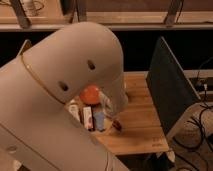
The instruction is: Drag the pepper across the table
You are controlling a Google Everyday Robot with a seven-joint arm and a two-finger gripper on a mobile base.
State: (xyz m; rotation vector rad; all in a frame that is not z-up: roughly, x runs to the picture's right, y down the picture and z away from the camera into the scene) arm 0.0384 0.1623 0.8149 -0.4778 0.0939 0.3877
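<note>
Dim shelving runs behind a pale wooden tabletop [145,131], much of it hidden by the robot's bulky white arm [65,90]. The end effector [106,102] hangs low beside the round orange-red plate [90,93]; whether it is spread or pressed together I cannot tell. The small dark-red pepper [117,125] lies on the planks just right of a blue pad [99,120], near the end effector. A dark panel [170,90] stands at the tabletop's right edge.

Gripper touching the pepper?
Cannot tell. Camera view: gripper hangs just above-left of the pepper on the table; shadow hides any contact or gap.
</note>
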